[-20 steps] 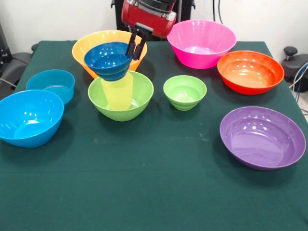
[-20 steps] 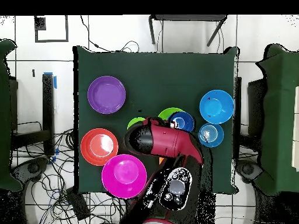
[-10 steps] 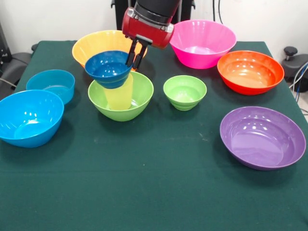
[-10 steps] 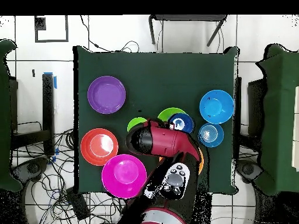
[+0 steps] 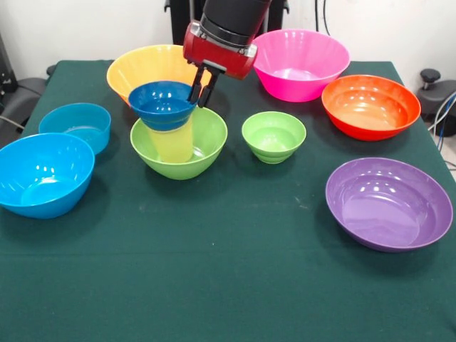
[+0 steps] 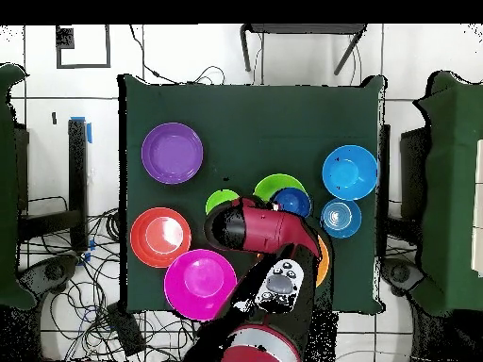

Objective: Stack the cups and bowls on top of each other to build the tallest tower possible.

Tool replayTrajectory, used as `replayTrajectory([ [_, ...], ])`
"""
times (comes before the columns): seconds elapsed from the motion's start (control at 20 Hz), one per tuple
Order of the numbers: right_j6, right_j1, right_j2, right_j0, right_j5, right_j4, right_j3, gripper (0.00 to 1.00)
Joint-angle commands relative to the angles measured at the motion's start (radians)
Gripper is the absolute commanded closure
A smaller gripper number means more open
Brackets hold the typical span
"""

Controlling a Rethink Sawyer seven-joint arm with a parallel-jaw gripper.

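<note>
Tower (image 5: 171,125) three pieces so far: large lime-green bowl (image 5: 203,153) on table (image 5: 235,271), yellow tumbler (image 5: 172,142) upright inside, dark blue bowl (image 5: 162,103) seated on tumbler; my hand (image 5: 200,89) clamped on blue bowl's rim, not released; orange, pink, red-orange, purple, small green, two light-blue bowls unstacked; most work left.

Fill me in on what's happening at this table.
The robot's tool is pinching the rim of a dark blue bowl, which sits on top of a pale yellow tumbler standing inside a large lime-green bowl. That makes a three-piece tower. Lying apart on the green table are orange, pink, red-orange, purple, small green and two light-blue bowls.
</note>
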Motion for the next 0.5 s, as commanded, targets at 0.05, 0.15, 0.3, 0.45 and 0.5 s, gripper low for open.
replayTrajectory([
  [0.05, 0.142, 0.023, 0.068, 0.02, -0.056, -0.022, 0.02, 1.0],
  [0.15, 0.144, 0.022, 0.065, 0.024, -0.054, -0.021, 0.022, 1.0],
  [0.3, 0.146, 0.018, 0.061, 0.029, -0.047, -0.019, 0.024, 1.0],
  [0.45, 0.146, 0.013, 0.059, 0.034, -0.034, -0.015, 0.024, 1.0],
  [0.5, 0.146, 0.012, 0.058, 0.036, -0.031, -0.014, 0.024, 1.0],
])
